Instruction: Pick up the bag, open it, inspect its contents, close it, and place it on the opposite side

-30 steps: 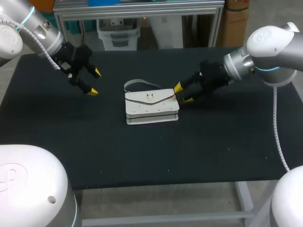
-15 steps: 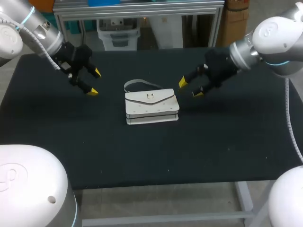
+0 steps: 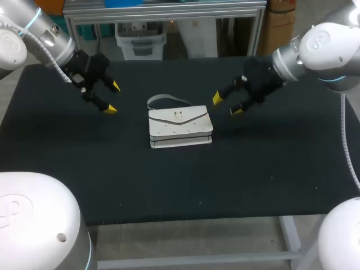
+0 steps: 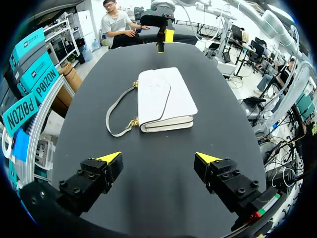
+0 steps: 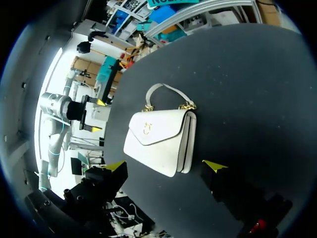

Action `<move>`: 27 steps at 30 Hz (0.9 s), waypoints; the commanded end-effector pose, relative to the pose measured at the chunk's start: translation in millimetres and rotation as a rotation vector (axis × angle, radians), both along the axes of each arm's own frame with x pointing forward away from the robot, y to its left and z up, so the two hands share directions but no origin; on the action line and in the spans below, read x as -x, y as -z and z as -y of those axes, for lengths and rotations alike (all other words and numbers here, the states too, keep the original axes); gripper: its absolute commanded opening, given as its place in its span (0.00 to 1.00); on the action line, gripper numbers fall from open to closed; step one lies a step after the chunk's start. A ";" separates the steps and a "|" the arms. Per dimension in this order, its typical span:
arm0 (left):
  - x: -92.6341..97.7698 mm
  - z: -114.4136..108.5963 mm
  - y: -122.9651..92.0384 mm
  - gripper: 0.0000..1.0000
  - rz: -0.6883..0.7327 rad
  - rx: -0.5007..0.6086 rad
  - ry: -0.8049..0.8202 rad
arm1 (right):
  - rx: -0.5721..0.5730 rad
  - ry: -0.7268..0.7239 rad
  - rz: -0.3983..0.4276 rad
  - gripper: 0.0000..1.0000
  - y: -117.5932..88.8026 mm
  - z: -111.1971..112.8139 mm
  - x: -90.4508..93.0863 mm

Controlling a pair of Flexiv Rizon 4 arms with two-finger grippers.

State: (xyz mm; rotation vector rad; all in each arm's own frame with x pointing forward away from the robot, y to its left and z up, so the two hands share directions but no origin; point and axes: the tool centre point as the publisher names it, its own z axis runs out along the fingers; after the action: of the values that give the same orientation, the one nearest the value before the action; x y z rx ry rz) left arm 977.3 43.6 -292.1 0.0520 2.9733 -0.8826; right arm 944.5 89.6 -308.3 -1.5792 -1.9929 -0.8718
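Observation:
A white handbag (image 3: 180, 127) with a closed flap and a grey strap lies flat in the middle of the black table (image 3: 169, 180). My left gripper (image 3: 111, 97) hangs open to the left of the bag, well clear of it; in its wrist view the bag (image 4: 163, 99) lies ahead of the spread fingers (image 4: 157, 158). Just off the bag's right end my right gripper (image 3: 226, 104) is open, holding nothing. In the right wrist view the bag (image 5: 159, 140) sits ahead of the open gripper (image 5: 166, 166).
The bag's strap (image 3: 163, 99) loops on the table behind it. Bare black tabletop lies all around the bag, with wide room at the front and both sides.
My right gripper has let go of the bag's right end, opened fully and pulled back up and to the right. The bag and left arm have stayed put.

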 end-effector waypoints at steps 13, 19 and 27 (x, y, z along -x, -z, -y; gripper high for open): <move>14.2 39.3 6.6 1.00 0.036 -0.055 -0.021 | 0.208 -0.403 0.318 1.00 -17.2 -3.6 25.9; 19.2 54.3 13.9 1.00 0.055 -0.053 0.073 | 0.296 -0.586 0.478 1.00 -22.1 1.7 44.8; 18.3 62.3 17.8 1.00 0.034 -0.097 0.136 | 0.272 -0.592 0.470 1.00 -23.7 5.0 44.2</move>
State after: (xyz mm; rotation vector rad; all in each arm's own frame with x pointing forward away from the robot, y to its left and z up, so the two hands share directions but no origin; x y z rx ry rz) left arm 952.6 -16.3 -310.3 0.2634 2.9871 -0.7431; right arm 902.0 85.5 -284.3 -0.8340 -2.7955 -0.7889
